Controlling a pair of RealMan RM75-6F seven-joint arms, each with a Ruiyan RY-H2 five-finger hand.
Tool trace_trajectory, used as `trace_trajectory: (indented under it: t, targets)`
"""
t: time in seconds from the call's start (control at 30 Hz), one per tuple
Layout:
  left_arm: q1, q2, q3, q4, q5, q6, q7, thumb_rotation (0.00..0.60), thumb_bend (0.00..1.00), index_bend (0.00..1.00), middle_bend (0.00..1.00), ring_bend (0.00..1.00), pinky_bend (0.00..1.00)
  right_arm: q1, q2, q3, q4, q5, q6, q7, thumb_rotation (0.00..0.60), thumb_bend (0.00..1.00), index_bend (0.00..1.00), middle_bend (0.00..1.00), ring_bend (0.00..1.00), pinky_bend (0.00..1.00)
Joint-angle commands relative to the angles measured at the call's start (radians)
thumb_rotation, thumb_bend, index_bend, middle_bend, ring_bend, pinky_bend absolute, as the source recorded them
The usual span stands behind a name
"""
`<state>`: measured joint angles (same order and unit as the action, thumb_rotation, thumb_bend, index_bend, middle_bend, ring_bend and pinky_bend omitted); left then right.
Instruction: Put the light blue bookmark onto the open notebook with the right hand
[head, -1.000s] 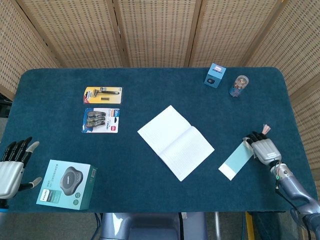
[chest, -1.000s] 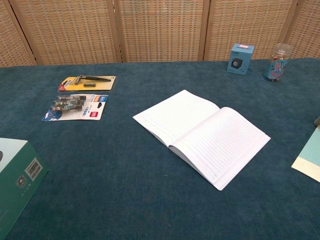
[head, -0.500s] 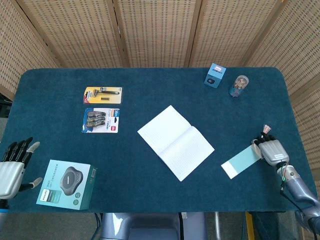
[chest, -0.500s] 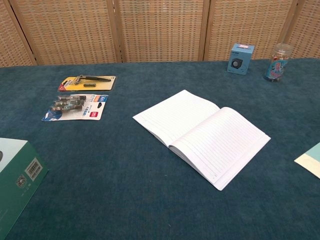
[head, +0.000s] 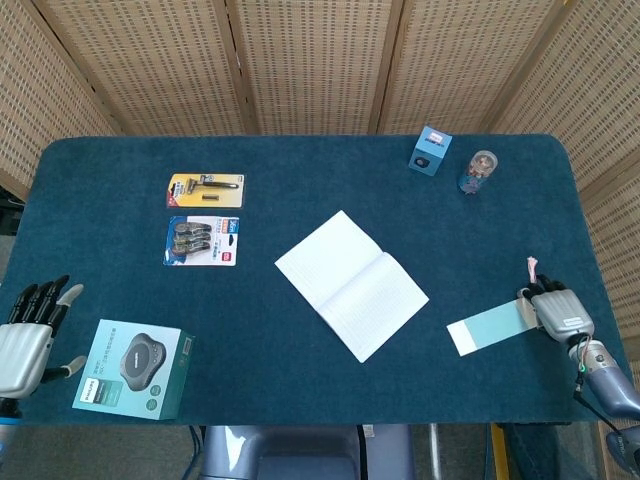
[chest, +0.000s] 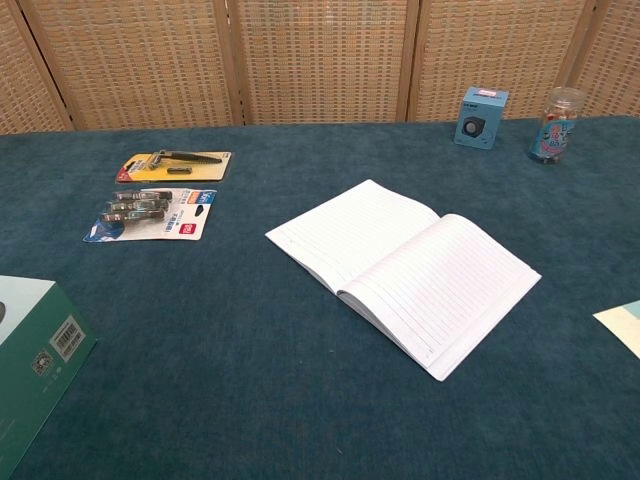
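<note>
Since the earlier frames, the light blue bookmark (head: 491, 328) has been dragged toward the table's right edge, away from the open notebook (head: 351, 285), and turned flatter. Its tasselled end is held by the right hand (head: 559, 312), whose fingers are closed on it. The grasp step seems to be in hand; next, a lift and a carry leftward onto the white lined pages are called for. The left hand (head: 28, 335) rests with fingers apart beside the Philips box (head: 133, 369).
</note>
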<state>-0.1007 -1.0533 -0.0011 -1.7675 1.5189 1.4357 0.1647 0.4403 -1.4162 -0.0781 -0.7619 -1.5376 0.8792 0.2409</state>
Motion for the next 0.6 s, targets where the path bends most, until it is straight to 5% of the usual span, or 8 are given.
trace_trajectory:
  t: [0.03, 0.5, 0.6]
  targets:
    - [0.000, 0.000, 0.000, -0.001, 0.000, 0.000, 0.002, 0.600, 0.00, 0.00, 0.00, 0.00, 0.00, -0.012, 0.031, -0.005, -0.044, 0.002, 0.011, -0.026, 0.600, 1.00, 0.37, 0.30, 0.05, 0.18]
    - [0.003, -0.004, 0.003, -0.002, 0.004, 0.008, 0.010, 0.600, 0.00, 0.00, 0.00, 0.00, 0.00, -0.055, 0.189, -0.010, -0.314, 0.073, -0.002, -0.256, 0.600, 1.00, 0.37, 0.30, 0.06, 0.19]
    - [0.003, -0.005, 0.003, -0.001, 0.005, 0.009, 0.010, 0.600, 0.00, 0.00, 0.00, 0.00, 0.00, -0.064, 0.202, 0.000, -0.338, 0.096, 0.009, -0.293, 0.600, 0.93, 0.32, 0.19, 0.05, 0.20]
